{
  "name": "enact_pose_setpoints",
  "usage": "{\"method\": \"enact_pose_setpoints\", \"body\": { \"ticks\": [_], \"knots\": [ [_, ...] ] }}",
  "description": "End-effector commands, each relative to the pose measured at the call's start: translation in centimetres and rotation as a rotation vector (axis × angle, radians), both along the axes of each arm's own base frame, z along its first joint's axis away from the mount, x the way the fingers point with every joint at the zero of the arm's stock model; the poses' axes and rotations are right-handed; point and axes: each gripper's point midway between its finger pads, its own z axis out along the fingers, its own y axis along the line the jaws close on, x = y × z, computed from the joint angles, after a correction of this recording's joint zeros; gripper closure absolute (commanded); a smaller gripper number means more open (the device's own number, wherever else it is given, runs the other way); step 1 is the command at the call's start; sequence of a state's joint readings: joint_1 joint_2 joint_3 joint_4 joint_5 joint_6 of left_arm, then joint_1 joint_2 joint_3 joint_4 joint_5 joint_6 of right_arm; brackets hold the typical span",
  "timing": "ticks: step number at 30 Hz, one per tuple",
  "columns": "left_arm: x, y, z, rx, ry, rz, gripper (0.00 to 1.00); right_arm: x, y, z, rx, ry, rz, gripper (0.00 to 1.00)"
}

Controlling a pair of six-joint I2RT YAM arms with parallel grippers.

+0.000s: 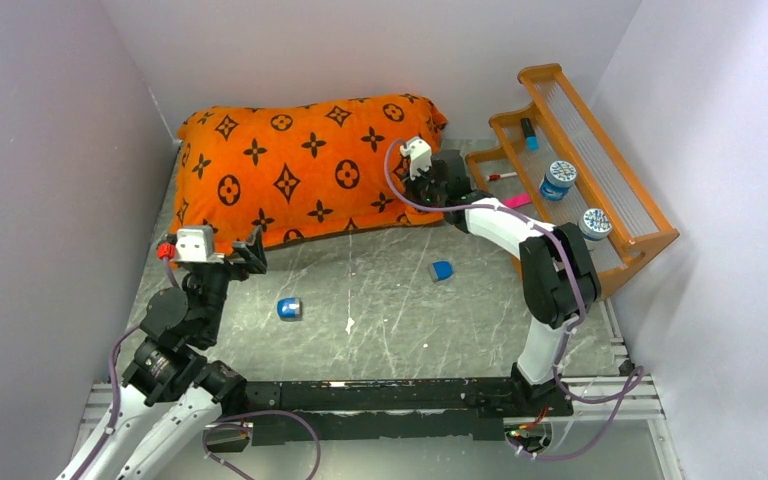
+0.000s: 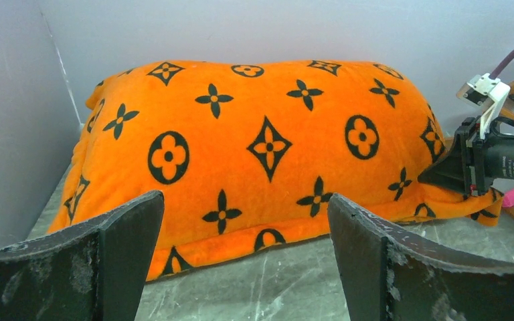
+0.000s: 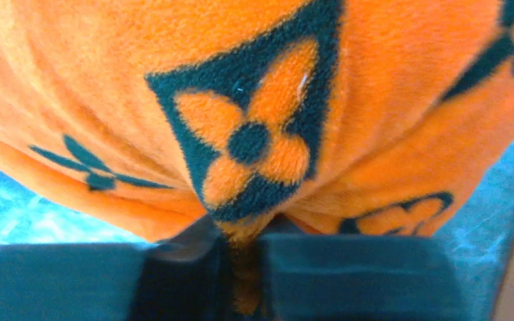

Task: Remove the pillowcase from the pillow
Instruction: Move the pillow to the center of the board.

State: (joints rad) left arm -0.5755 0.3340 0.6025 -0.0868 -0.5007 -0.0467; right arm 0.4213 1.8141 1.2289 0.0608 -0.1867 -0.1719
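Note:
The orange pillowcase [image 1: 300, 165] with dark flower motifs lies stuffed and plump at the back of the table, and it fills the left wrist view [image 2: 261, 140]. The pillow is hidden inside it. My right gripper [image 1: 423, 188] sits at the pillowcase's right end, shut on a pinched fold of the orange fabric [image 3: 247, 227], which runs down between the two fingers [image 3: 244, 267]. My left gripper [image 1: 257, 250] is open near the front left edge of the pillowcase, a short gap away, with nothing between its fingers [image 2: 244, 207].
A wooden stepped rack [image 1: 650, 235] stands at the right and holds two round tins [image 1: 559, 178], a blue marker and a pink item. Two small blue objects [image 1: 289, 308] [image 1: 441, 270] and a white scrap [image 1: 349, 325] lie on the grey table. Walls close in left, back and right.

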Motion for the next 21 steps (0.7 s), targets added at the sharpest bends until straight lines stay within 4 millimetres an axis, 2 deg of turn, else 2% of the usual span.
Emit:
{"method": "enact_pose_setpoints", "body": {
  "ticks": [1,5,7,11,15,21],
  "knots": [
    [0.2,-0.3,1.3,-0.017,-0.033,-0.012,0.03,0.6,1.5,1.0,-0.012,-0.047,0.066,1.0],
    [0.4,-0.4,1.1,-0.014,-0.028,-0.012,0.03,-0.4,2.5,4.2,-0.02,-0.101,0.095,1.0],
    [0.4,-0.4,1.0,-0.013,-0.028,-0.013,0.03,-1.1,3.0,7.1,-0.021,-0.158,0.101,1.0],
    [0.3,-0.3,1.1,-0.016,-0.03,-0.008,0.03,-3.1,4.0,10.1,-0.026,-0.173,0.116,1.0],
    [0.3,-0.2,1.1,-0.022,-0.027,-0.003,0.03,-5.6,5.8,11.1,-0.025,-0.167,0.144,1.0],
    [0.2,-0.1,1.2,-0.029,-0.026,-0.003,0.03,-9.2,7.5,9.3,-0.042,-0.115,0.153,1.0]
  ]
}}
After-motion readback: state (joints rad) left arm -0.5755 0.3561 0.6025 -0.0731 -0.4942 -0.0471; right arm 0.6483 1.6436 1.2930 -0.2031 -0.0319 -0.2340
